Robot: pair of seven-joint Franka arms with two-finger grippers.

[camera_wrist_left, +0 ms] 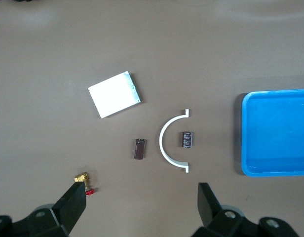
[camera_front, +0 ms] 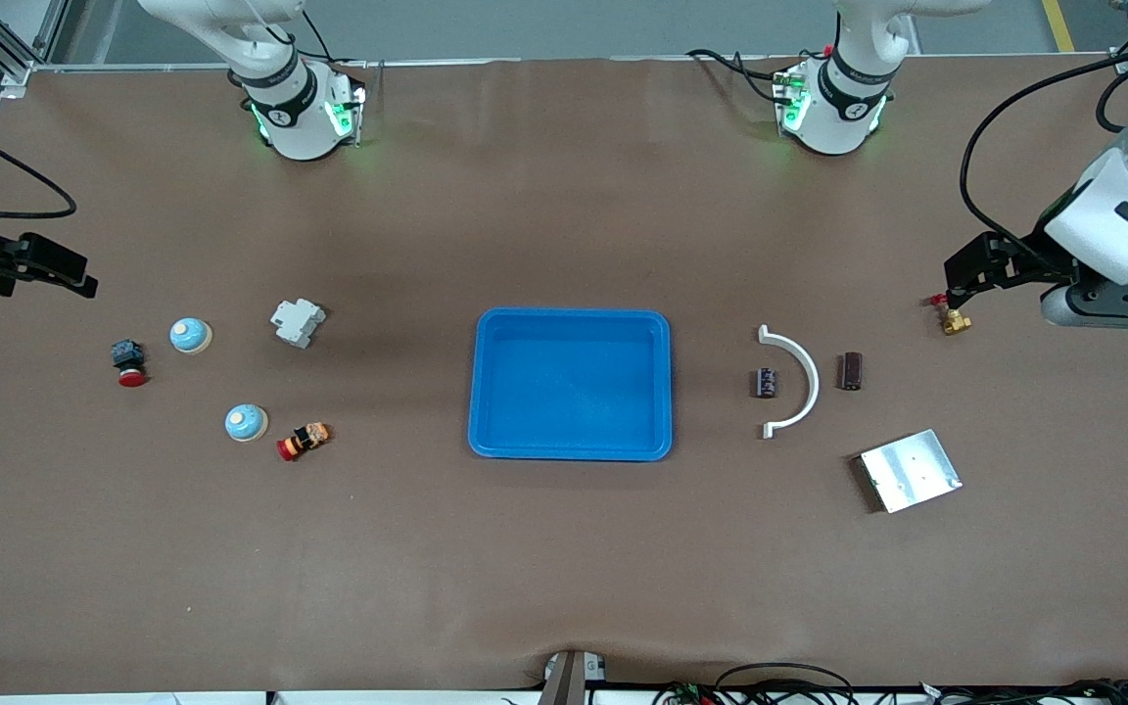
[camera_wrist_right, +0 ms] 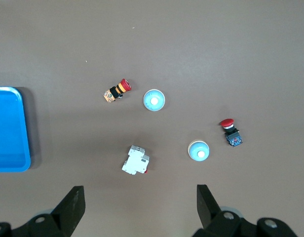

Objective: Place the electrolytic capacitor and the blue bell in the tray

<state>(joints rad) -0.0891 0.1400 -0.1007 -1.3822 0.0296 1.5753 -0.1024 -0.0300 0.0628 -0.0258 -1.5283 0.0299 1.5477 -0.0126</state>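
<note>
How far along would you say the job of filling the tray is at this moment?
Nothing is done: the blue tray holds nothing. Nothing is in hand: the left gripper and right gripper are open, held above their ends of the table. Left: the capacitor inside the white arc, and a blue bell.

**Brown bench under even light**

A wide bench [camera_front: 564,568] covered in a matte brown sheet fills nearly the whole front view. Soft pale glare lies on the covering toward the arms' bases. Above the bench's top edge runs a strip of grey floor [camera_front: 574,24] with a yellow line [camera_front: 1058,24]. Loose black cables [camera_front: 779,676] lie along the lowest edge.
</note>
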